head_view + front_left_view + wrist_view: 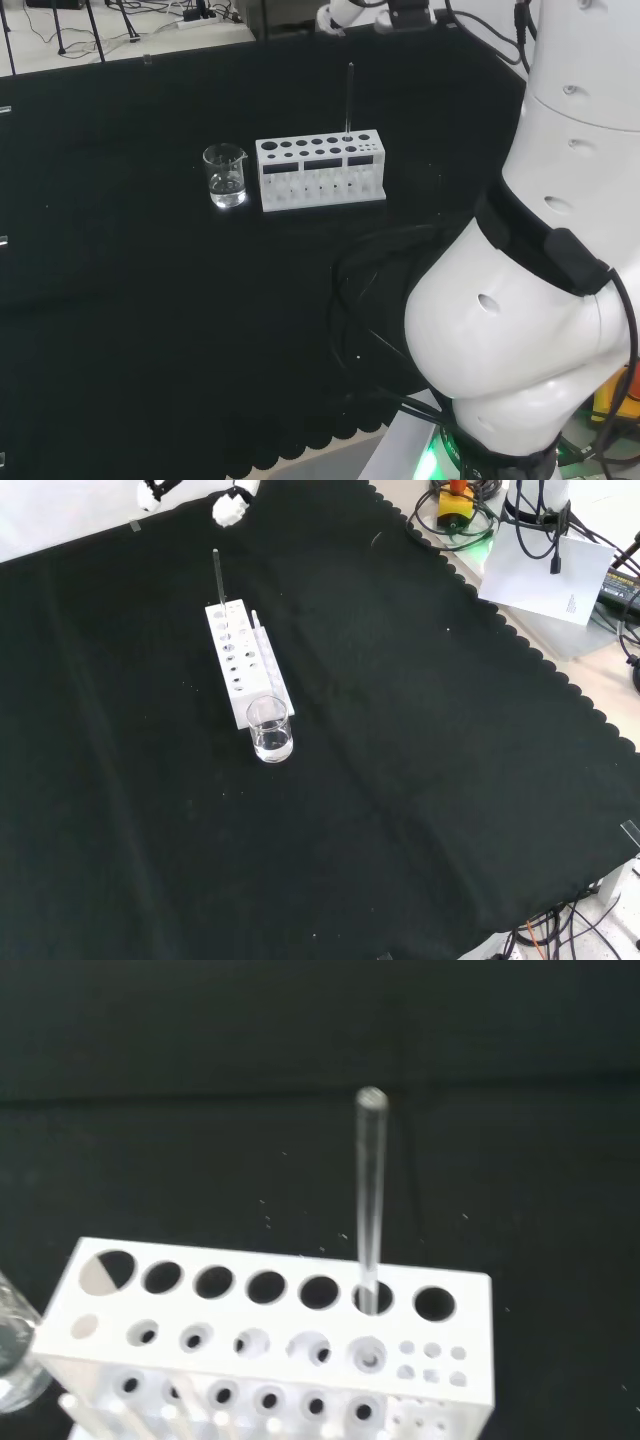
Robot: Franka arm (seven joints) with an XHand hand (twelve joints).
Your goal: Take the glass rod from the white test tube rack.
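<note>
I start with the worktop (420,780), draped in black cloth with a scalloped hem that runs down the right side of the front view and along the near edge of the head view. Most of that cloth lies bare: I see wide open room to the right of and below the ware in the front view, and in front of it in the head view.

The arm's big white links (540,300) fill the right of the head view, with dark cables trailing over the cloth beside them.

Next in size is the white rectangular test tube rack with rows of round holes (320,170). It stands well in from every cloth edge. In the front view the rack (245,670) runs lengthwise away from the camera.

Just beside the rack's left end in the head view stands a small clear glass beaker with a little clear liquid (225,177); in the front view the beaker (270,730) sits at the rack's near end, close to touching it.

The thin clear glass rod (370,1200) stands upright in the back row, in the second hole from the end away from the beaker. It rises well above the rack top, with free space all round its upper part.

Whether the hand is released or clenched I cannot tell.
</note>
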